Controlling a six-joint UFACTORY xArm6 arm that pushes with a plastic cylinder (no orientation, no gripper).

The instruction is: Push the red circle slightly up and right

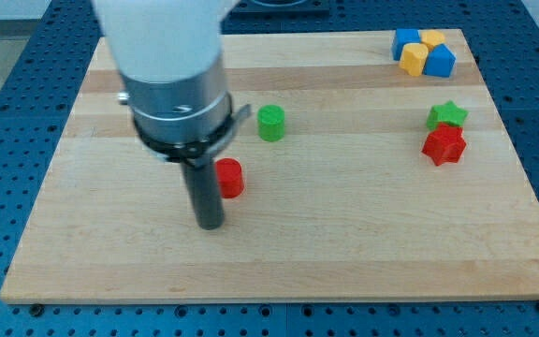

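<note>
My tip [211, 225], a bare rod with no jaws, sits just beside the small red plastic circle [229, 178], which lies at one o'clock.

Left side of the small red circle block [231, 178] hidden behind the straight dark rod, white upper arm housing [162, 37] cut off by the view's top, wooden board's [344, 243] upper-left edge covered by it.

No readable text, labels, numbers anywhere in view.
</note>
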